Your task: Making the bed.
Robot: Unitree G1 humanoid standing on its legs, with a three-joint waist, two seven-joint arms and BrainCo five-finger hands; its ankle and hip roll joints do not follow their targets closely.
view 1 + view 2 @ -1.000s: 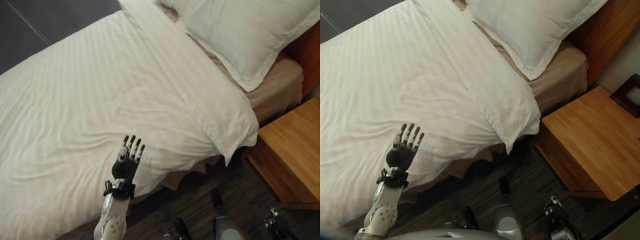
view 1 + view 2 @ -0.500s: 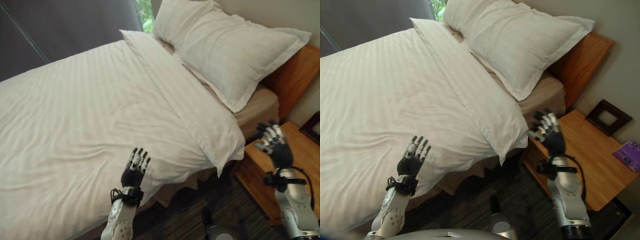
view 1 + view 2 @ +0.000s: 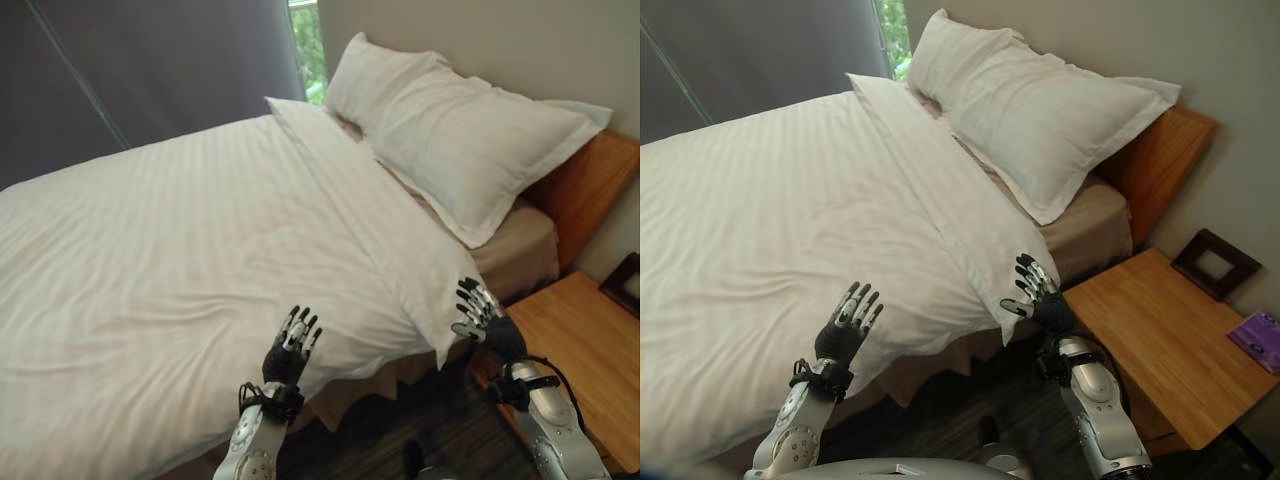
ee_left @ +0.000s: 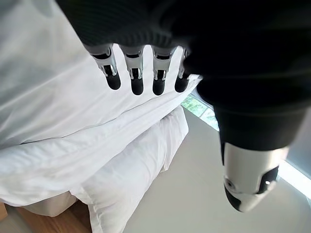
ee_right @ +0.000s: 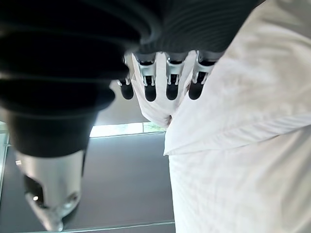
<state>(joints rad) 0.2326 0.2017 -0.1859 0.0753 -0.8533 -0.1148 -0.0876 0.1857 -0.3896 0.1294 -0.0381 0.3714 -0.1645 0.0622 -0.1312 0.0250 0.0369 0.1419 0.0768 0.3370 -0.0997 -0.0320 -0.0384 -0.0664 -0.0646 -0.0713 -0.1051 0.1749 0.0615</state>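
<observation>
Duvet: the white striped duvet (image 3: 180, 250) covers the bed (image 3: 1095, 225), its folded-over top band (image 3: 390, 240) running from the far side to the near right corner, where a corner flap (image 3: 1012, 318) hangs off the mattress edge.
Pillows: two white pillows (image 3: 450, 130) lie side by side at the headboard (image 3: 1160, 160), far right.
Left robot hand: the left robot hand (image 3: 292, 345) is raised over the near edge of the duvet, fingers straight and spread, holding nothing.
Right robot hand: the right robot hand (image 3: 1040, 295) is just beside the hanging corner flap, fingers spread and empty; whether it touches the cloth is unclear.
Nightstand: a wooden nightstand (image 3: 1160, 345) stands right of the bed, with a dark picture frame (image 3: 1217, 263) on it.
Step in hand: probably reaching for the duvet's near right corner to straighten it.
How to do it well: pinch the flap near its tip with the right robot hand, press the left flat on the duvet to anchor it, then pull evenly along the bed edge so the band lies smooth.
</observation>
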